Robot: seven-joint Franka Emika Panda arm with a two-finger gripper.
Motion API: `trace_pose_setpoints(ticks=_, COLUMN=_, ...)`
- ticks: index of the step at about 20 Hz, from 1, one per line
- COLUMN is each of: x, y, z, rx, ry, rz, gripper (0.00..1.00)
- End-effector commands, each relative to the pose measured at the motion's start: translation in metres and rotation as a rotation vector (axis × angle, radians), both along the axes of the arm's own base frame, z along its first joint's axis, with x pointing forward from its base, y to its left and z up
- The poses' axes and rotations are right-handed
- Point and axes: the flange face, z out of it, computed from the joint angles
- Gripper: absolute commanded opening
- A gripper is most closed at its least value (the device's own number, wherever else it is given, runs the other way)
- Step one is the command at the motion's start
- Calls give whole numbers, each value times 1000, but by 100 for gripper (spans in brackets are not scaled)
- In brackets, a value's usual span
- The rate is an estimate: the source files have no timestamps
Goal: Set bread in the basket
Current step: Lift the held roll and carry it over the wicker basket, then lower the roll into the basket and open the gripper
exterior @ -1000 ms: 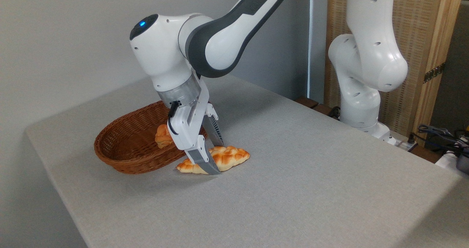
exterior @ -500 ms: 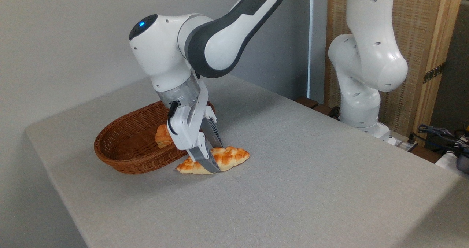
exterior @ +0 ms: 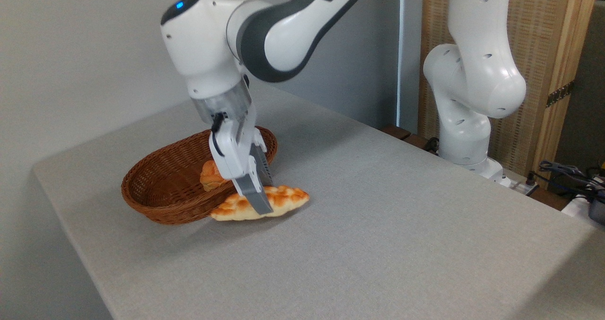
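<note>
A white-and-grey robot arm (exterior: 283,31) leans over a grey cloth-covered counter (exterior: 378,225), its gripper (exterior: 259,198) clamped across the middle of a long braided loaf. The bread (exterior: 283,198), golden-orange with pale edges, sits crosswise between the jaws, one ribbed grey finger (exterior: 253,194) in front of it and the other behind, with its pointed ends sticking out to left and right. The jaws stand narrow, closed on the loaf. A soft shadow on the cloth beneath suggests the loaf hangs just clear of the counter, though contact cannot be ruled out. Its left tip overlaps the near rim of the oval reddish-brown wicker basket (exterior: 156,206), while most of its length lies outside, to the right of the basket. Inside the basket rests a small round bun (exterior: 210,176), partly hidden by the gripper. A blue light (exterior: 179,4) glows on the arm's wrist housing. No brand name, label or lettering can be read anywhere. Cables (exterior: 572,173) trail at the far right.
</note>
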Motion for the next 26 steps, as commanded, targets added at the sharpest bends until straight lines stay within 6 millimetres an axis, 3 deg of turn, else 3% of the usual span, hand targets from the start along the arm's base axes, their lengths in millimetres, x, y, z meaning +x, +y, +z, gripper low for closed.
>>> trace_pose_setpoints(ticks=1, x=12, y=6, z=44, rx=-75, ry=-45, rz=103, gripper=63)
trace_pose_setpoints(ticks=4, x=17, y=-8, z=67, rx=-165, ry=-65, rz=218, gripper=64)
trace_pose_setpoints(ticks=11, x=3, y=-77, z=65, rx=-236, ry=-15, rz=377, gripper=68)
trace_pose_setpoints(ticks=14, x=-1, y=-93, z=59, rx=-238, ry=4, rz=375, gripper=89)
trace_pose_setpoints(ticks=15, x=-1, y=-95, z=57, rx=-237, ry=6, rz=370, gripper=100)
trace_pose_setpoints(ticks=26, x=3, y=-95, z=52, rx=-234, ry=-4, rz=360, gripper=100)
